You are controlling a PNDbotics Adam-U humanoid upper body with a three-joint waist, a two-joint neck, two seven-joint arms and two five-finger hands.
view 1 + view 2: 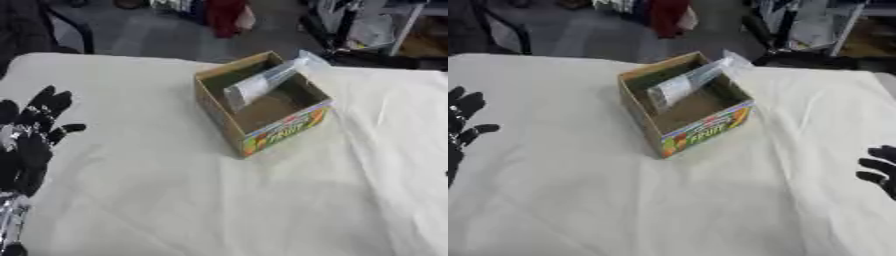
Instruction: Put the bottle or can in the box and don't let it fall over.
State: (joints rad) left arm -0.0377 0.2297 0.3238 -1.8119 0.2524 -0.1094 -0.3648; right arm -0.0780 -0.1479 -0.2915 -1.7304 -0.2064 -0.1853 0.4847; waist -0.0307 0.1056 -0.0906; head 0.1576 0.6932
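1. Checking the bottle [267, 82] first: it is a clear plastic bottle with a pale label, and it sits inside the box [284, 129]. It does not stand upright. It leans diagonally, its lower end down inside toward the box's left wall and its upper end resting over the far right corner of the rim.
2. I judge that the lean comes from the bottle being longer than the box is wide, so the rim is what props it.
3. The box is an open cardboard carton with a printed fruit label on its front face. It stands on the cloth-covered surface [175, 200], near the middle and toward the far side.
4. My left robot hand [39, 125] hovers over the left edge of the surface, fingers spread and straight, holding nothing. It is well apart from the box.
5. My right robot hand [878, 170] shows only in the right eye view, at the right edge. Its fingers appear relaxed and empty, also well apart from the box.
6. I judge the placement done but not to standard: the bottle is contained, yet tilted rather than standing, so it would need righting.
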